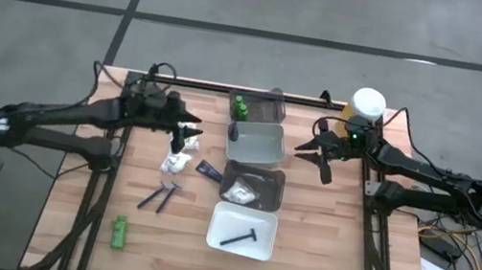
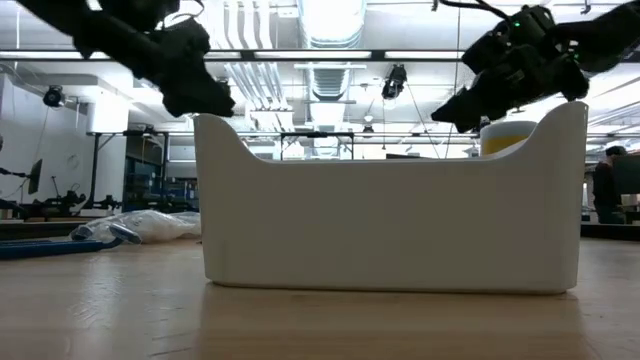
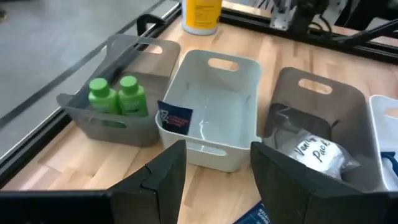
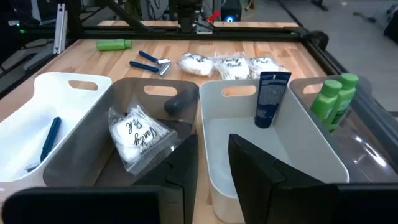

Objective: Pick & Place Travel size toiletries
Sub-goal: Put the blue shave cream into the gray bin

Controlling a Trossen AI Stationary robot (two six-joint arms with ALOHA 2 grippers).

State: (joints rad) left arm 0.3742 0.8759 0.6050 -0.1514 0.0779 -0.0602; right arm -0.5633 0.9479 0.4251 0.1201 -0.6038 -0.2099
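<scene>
While both arms hover: neither gripper holds anything.
Left gripper (image 1: pixel 185 136): left of centre in the high view, above the packets (image 1: pixel 177 162); fingers partly apart, empty.
Right gripper (image 1: pixel 320 157): right of centre, beside the upper white tray (image 1: pixel 278 133); fingers a narrow gap apart, empty.
Trays: 4 in a column down the middle of the surface (image 1: pixel 319 254).
Top grey tray (image 1: pixel 276 100): 2 green bottles (image 1: pixel 241 107).
Upper white tray: 1 dark blue tube (image 4: pixel 272 99) leaning on its wall.
Lower grey tray (image 1: pixel 276 181): 1 packet (image 4: pixel 137 134).
Bottom white tray (image 1: pixel 220 217): 1 razor (image 1: pixel 240 239).
Loose on the surface: 3 packets, 2 razors (image 1: pixel 158 199) below them, 1 green bottle (image 1: pixel 119 232) at lower left, 1 dark blue item (image 1: pixel 208 171) beside the lower grey tray.
Yellow container (image 1: pixel 367 106): upper right.
</scene>
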